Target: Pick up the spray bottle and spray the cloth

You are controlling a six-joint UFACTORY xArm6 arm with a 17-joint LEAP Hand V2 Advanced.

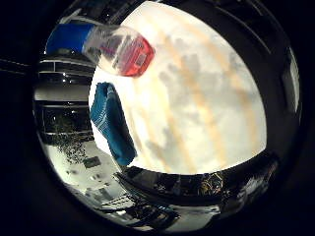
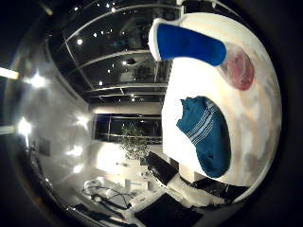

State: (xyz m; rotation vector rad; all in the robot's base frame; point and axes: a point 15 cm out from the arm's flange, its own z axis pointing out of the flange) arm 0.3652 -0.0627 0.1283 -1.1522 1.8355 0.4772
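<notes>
Two things on the worktop: bottle first, cloth after

From the palm views I see the spray bottle (image 1: pixel 118 49) lying on its side on the pale worktop (image 1: pixel 206 98), its blue upper part (image 2: pixel 189 43) pointing off toward the worktop's edge and its clear body bearing a red label toward the base. The blue striped cloth (image 2: pixel 206 135) lies crumpled just beside it, near the same edge, apart from the bottle. No part of the hand shows in either view, so I cannot tell how the fingers stand

I judge the bottle light to middling, and any liquid in it will slosh and shift the weight toward the base as it is tipped up. The clear plastic looks smooth and likely slippery, and thin enough to give under a hard squeeze. The blue part looks stiffer, so I would take hold around the neck where blue meets clear, leaving one finger free for the trigger, which I cannot make out from here. The cloth is soft and limp; it needs no handling, only to stay put as a target
</notes>
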